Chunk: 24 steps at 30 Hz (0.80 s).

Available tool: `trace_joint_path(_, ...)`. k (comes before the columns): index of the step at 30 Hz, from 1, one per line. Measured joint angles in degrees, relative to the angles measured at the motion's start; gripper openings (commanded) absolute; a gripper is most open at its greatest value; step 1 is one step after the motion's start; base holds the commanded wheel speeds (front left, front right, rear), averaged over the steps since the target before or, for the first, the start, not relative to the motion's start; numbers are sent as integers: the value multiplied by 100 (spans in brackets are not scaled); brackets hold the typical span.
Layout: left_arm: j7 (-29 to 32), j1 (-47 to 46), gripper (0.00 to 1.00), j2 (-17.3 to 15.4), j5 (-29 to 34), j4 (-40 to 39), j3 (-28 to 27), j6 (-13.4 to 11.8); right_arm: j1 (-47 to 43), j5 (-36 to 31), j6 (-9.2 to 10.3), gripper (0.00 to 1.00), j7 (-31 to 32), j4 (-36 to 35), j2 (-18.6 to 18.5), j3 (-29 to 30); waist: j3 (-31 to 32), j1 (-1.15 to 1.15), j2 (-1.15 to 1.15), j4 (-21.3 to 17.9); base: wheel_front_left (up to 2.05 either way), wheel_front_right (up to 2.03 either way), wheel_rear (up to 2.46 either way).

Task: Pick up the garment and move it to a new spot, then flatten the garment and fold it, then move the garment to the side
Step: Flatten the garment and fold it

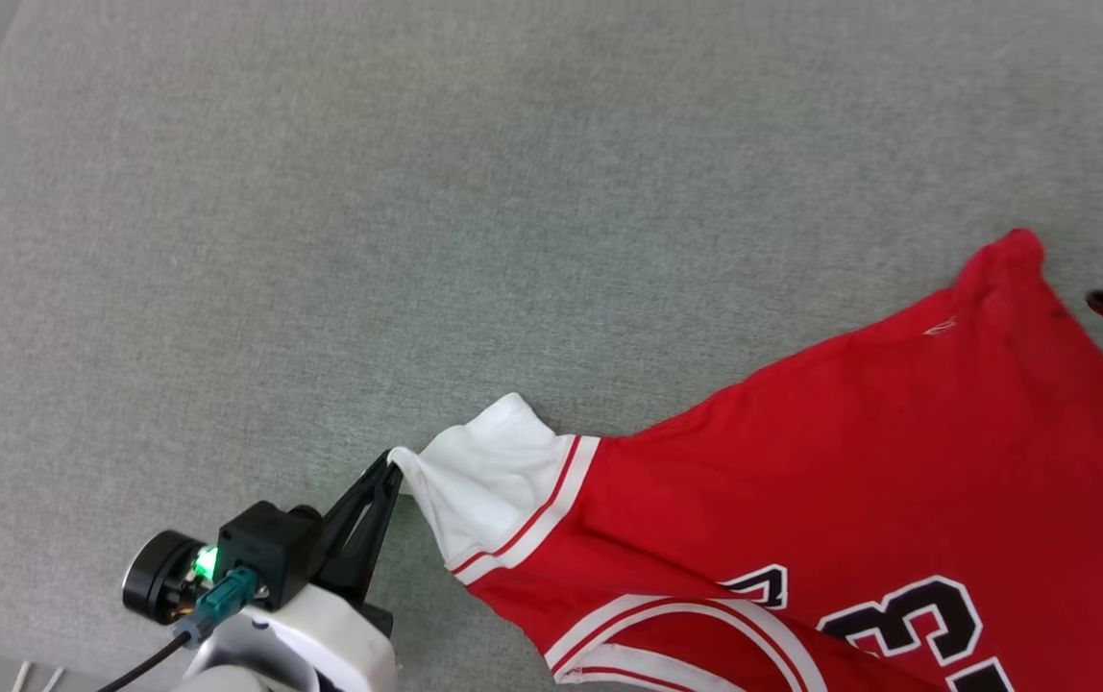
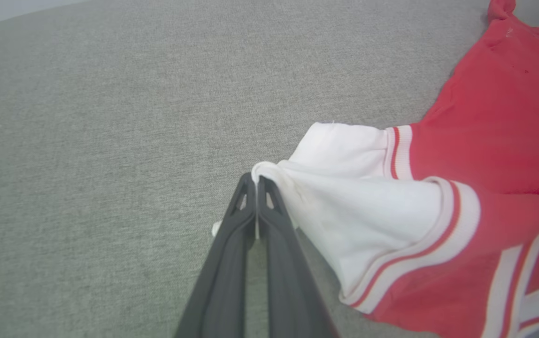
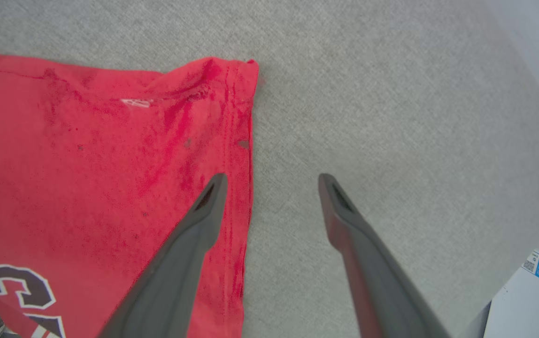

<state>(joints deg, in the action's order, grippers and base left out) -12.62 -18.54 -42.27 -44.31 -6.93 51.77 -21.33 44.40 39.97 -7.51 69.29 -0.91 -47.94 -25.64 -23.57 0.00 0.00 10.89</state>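
Grey cloth surface (image 1: 321,192): bears garment | left gripper (image 1: 396,469): pinched shut on white sleeve (image 1: 484,481) tip | garment (image 1: 849,452): lies lower right in head view, long axis diagonal, sleeve pointing left, hem corner upper right | right gripper (image 3: 272,178): fingers wide apart, straddling hem edge, holding nothing

My left gripper (image 2: 255,180) rises from the bottom edge, dark fingers pressed together and pinching the tip of a white sleeve (image 2: 368,202). The sleeve fans out rightward from the pinch. Striped trim (image 2: 452,220), red on white, borders it. The garment (image 2: 495,131) spreads red toward the right edge, lying on grey woven cloth (image 2: 110,141).
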Motion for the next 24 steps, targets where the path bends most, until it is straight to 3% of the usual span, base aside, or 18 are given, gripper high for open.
trace_joint_path(6, -37, -181, 0, 137, 70, 87, -15, 63, 445, -257, 0, 100, -437, 921, 573, -458, -324, 0, 0, 188, 0, 0, 0)
trace_joint_path(12, -71, -194, 0, 170, 71, 122, -47, 41, 466, -222, 1, 100, -767, 1271, 532, -956, -425, 0, 0, 304, 0, 0, 0)
trace_joint_path(13, -76, -193, 0, 183, 71, 129, -44, 37, 465, -147, 1, 0, -871, 1334, 510, -995, -412, 0, 0, 306, 0, 0, 0)
trace_joint_path(18, -101, -152, 0, 205, 62, 187, -43, 15, 466, -48, 0, 0, -1625, 1440, 401, -1322, -231, 0, 0, 261, 0, 0, 0)
trace_joint_path(24, -115, -104, 0, 100, 156, 186, -24, -36, 482, 156, 0, 0, -2832, 1071, 137, -1543, 276, 0, 0, 143, 0, 0, 0)
